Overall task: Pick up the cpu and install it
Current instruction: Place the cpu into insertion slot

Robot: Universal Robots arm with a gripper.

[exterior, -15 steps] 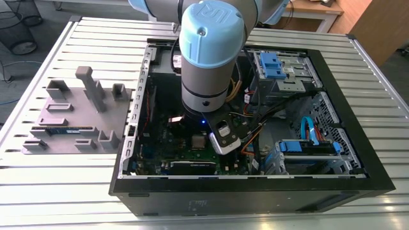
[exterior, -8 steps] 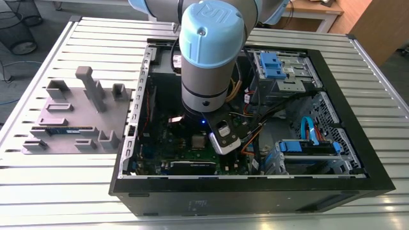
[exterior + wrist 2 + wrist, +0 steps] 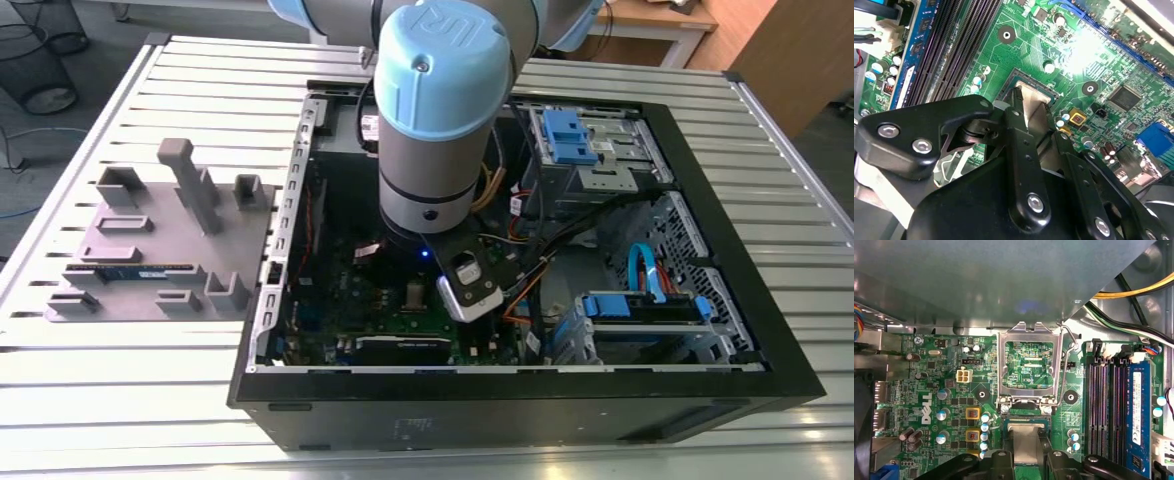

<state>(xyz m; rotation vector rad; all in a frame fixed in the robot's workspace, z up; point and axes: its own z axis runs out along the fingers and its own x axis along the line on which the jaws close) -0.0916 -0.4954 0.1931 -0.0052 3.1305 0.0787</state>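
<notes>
Grey fixture plate (image 3: 160, 245) rests on the slatted bench (image 3: 107, 390) at the exterior view's left; beside it stands the open computer case (image 3: 534, 388), the arm (image 3: 434, 110) reaching inside; jaws clamped on the cpu (image 3: 1025, 436) (silvery top between them) over the socket (image 3: 1026, 416), its frame (image 3: 1002, 365) open.

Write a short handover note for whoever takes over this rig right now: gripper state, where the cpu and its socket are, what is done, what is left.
Gripper: shut on the cpu, low over the motherboard inside the computer case.
Socket: right at the cpu. I cannot tell whether they touch. Its retention frame stands flipped open.
Done: cpu picked up and held at the socket.
Left: cpu not visibly seated, grip not released, frame not closed.
</notes>
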